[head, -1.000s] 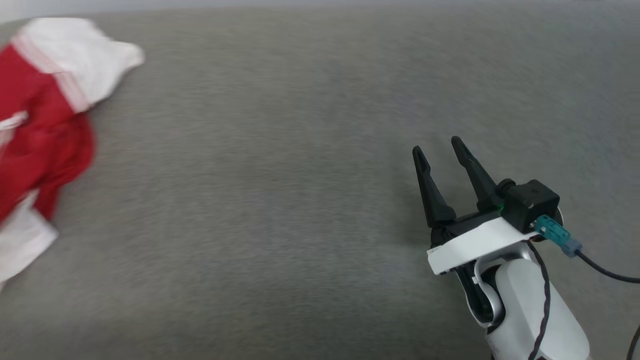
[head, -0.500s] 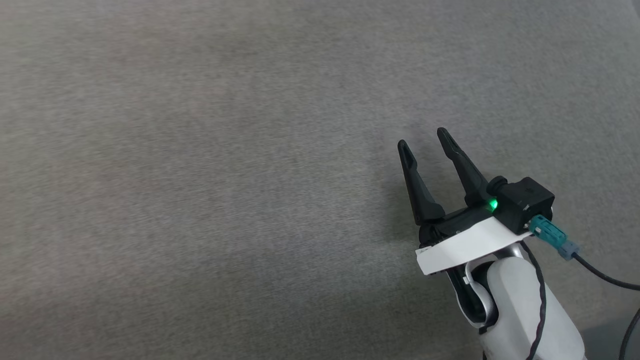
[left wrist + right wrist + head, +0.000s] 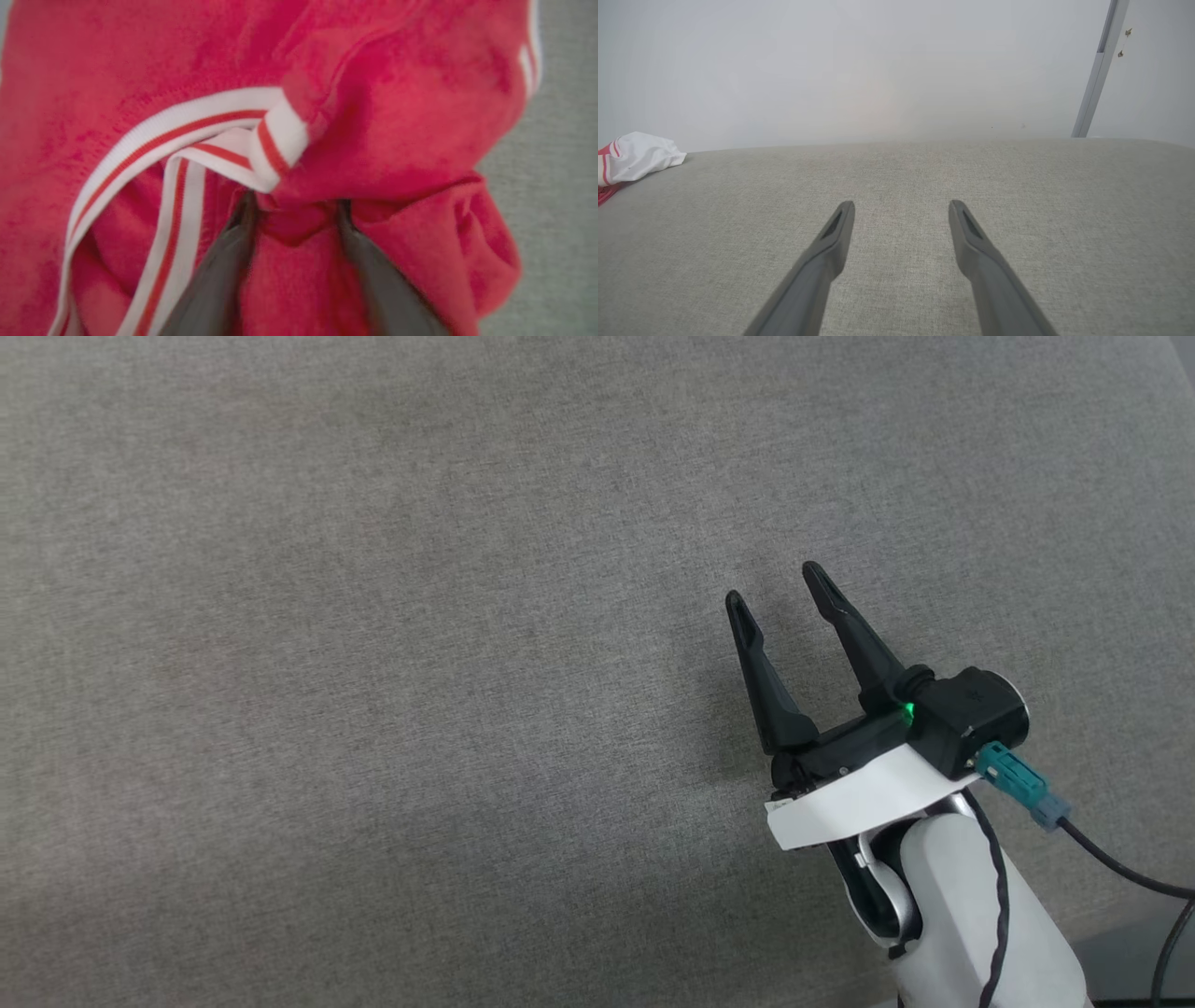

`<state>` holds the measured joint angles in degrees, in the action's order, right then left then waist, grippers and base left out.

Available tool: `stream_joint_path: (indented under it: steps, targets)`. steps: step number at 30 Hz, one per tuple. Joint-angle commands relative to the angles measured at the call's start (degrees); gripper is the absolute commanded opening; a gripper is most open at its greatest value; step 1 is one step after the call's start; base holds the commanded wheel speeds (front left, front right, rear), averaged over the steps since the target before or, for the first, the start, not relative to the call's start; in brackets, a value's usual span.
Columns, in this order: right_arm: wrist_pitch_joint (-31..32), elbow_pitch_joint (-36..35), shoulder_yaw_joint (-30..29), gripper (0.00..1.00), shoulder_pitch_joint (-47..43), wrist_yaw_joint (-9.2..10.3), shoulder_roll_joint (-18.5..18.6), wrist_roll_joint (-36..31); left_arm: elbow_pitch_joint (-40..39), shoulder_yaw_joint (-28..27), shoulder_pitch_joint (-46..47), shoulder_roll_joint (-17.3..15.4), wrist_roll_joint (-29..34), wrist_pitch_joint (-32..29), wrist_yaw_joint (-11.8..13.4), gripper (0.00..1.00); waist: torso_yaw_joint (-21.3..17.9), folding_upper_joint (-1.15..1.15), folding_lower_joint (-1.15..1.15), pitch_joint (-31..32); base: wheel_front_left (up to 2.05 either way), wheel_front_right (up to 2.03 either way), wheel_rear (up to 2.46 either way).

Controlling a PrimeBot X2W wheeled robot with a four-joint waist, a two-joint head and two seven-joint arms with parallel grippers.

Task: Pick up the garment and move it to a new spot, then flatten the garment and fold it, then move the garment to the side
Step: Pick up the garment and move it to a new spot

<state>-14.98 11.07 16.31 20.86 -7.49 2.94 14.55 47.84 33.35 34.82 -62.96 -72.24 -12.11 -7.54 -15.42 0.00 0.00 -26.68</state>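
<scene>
left gripper [image 3: 296, 205]: wide, tips sunk in red jersey [image 3: 397, 116]
right gripper [image 3: 774, 586]: wide, empty, over grey fabric surface [image 3: 373, 663]

Nothing legible anywhere: no text, brand, number or sign. Just a few tiny dark marks on the white plate [image 3: 850, 793] directly behind the right end effector [image 3: 773, 585], at the plate's corner below the left finger, too small to read.
</scene>
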Motion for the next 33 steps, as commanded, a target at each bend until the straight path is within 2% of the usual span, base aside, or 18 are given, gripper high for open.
stream_joint_path:
  steps: [1,5,11,17,18,23,25,26,29,33]
  targets:
    - [-0.29,-0.54,0.19,1.0,0.46,0.0,-0.01,-0.46,0.33,2.57,-1.97,4.22,-0.65,-0.26,0.08,0.0,0.31,0.0,0.0,0.43,0.0,0.0,0.0]
    - [-0.29,-0.4,0.17,1.0,-0.19,0.0,-0.01,-0.51,1.6,2.09,0.67,3.24,1.07,6.28,0.11,0.0,1.07,0.0,0.0,1.98,0.0,0.0,0.0]
    - [-0.29,0.7,-0.23,1.0,-1.29,0.0,-0.01,0.88,2.16,2.95,5.91,3.54,6.06,17.47,0.11,0.0,2.44,0.0,0.0,5.61,0.0,0.0,0.0]
    - [-0.29,0.93,-0.32,1.0,-1.97,0.0,0.0,2.35,-3.87,5.93,10.17,3.39,10.02,23.37,0.11,0.0,2.85,0.0,0.0,8.58,0.0,0.0,0.0]
    - [-0.29,0.93,-0.32,1.0,-1.97,0.0,0.0,2.35,-3.87,5.93,10.17,3.39,10.02,23.37,0.11,0.0,2.85,0.0,0.0,8.58,0.0,0.0,0.0]
    - [-0.29,0.26,-0.95,1.0,-3.01,0.0,0.0,4.13,-16.56,10.46,13.68,2.85,11.22,23.7,0.11,0.0,1.57,0.0,0.0,9.89,0.0,0.0,0.0]
    - [-0.29,-0.4,-1.12,1.0,-3.7,0.0,0.01,5.29,-24.96,13.21,15.9,2.98,11.04,21.94,0.12,0.0,0.15,0.0,0.0,9.99,0.0,0.0,0.0]
    - [-0.29,-0.4,-1.12,1.0,-3.7,0.0,0.01,5.29,-24.96,13.21,15.9,2.98,11.04,21.94,0.12,0.0,0.15,0.0,0.0,9.99,0.0,0.0,0.0]
    - [-0.29,-1.26,-1.25,1.0,-4.01,0.0,-0.02,6.66,-32.34,16.15,18.58,3.64,11.34,18.8,0.12,0.0,-1.77,0.0,0.0,9.56,0.0,0.0,0.0]
    - [-0.29,-2.48,-1.12,1.0,-4.32,0.0,0.0,9.06,-40.07,20.34,23.31,6.48,12.9,14.2,0.12,0.0,-5.34,0.0,0.0,8.45,0.0,0.0,0.0]
